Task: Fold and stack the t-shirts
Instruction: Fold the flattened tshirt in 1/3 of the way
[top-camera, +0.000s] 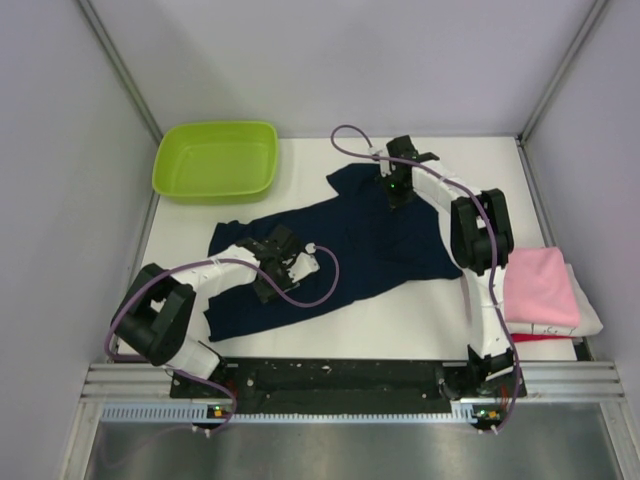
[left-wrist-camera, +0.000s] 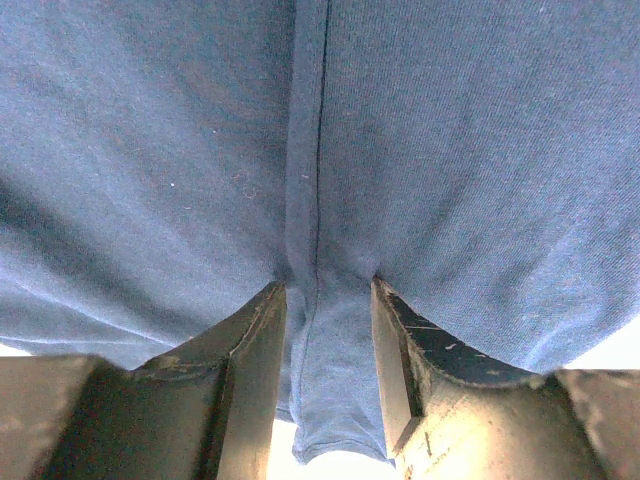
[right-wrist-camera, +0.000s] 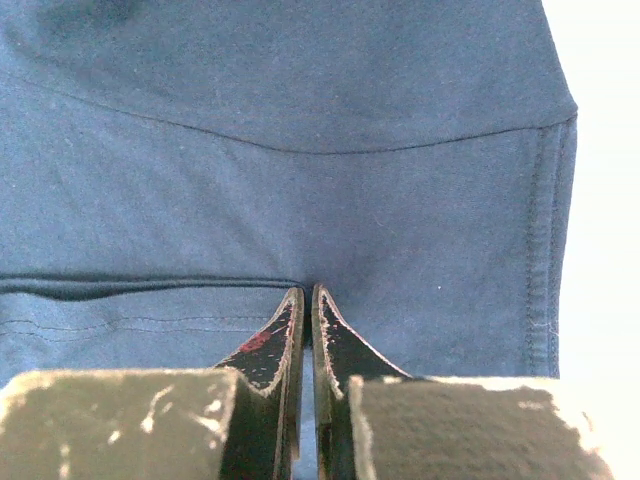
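Observation:
A dark navy t-shirt lies spread and rumpled across the middle of the table. My left gripper is over its near left part. In the left wrist view the left gripper is part open around a thick fold of the navy cloth along a seam. My right gripper is at the shirt's far edge. In the right wrist view the right gripper is pinched almost fully shut on a thin fold of the navy cloth. A folded pink t-shirt lies on a white one at the right, with a red edge beneath.
A lime green plastic tub stands at the back left, just beyond the shirt. Grey walls close in the table at the left, back and right. The folded stack lies against the right arm's base side.

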